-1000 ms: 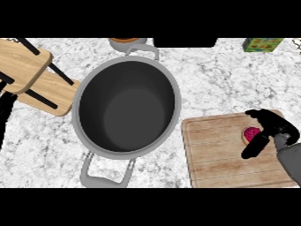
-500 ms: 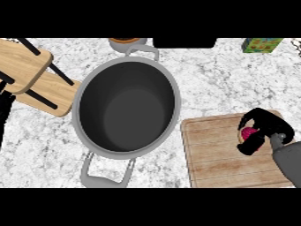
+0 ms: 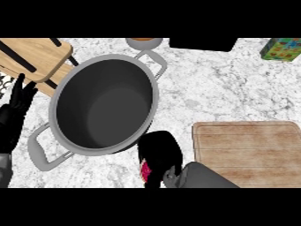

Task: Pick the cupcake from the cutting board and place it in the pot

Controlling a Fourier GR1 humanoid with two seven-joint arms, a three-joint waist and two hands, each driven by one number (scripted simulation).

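In robot hand (image 3: pixel 158 152), pink cupcake (image 3: pixel 144 170)

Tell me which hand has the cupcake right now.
The right hand, low in the view beside the pot, has its fingers curled round the pink cupcake. The left hand rests open at the left edge, holding nothing.

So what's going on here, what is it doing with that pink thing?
The robot's right hand is curled round a pink cupcake and holds it beside the big grey pot, off the wooden cutting board. The cupcake is not in the pot yet. The left hand rests open at the left edge.
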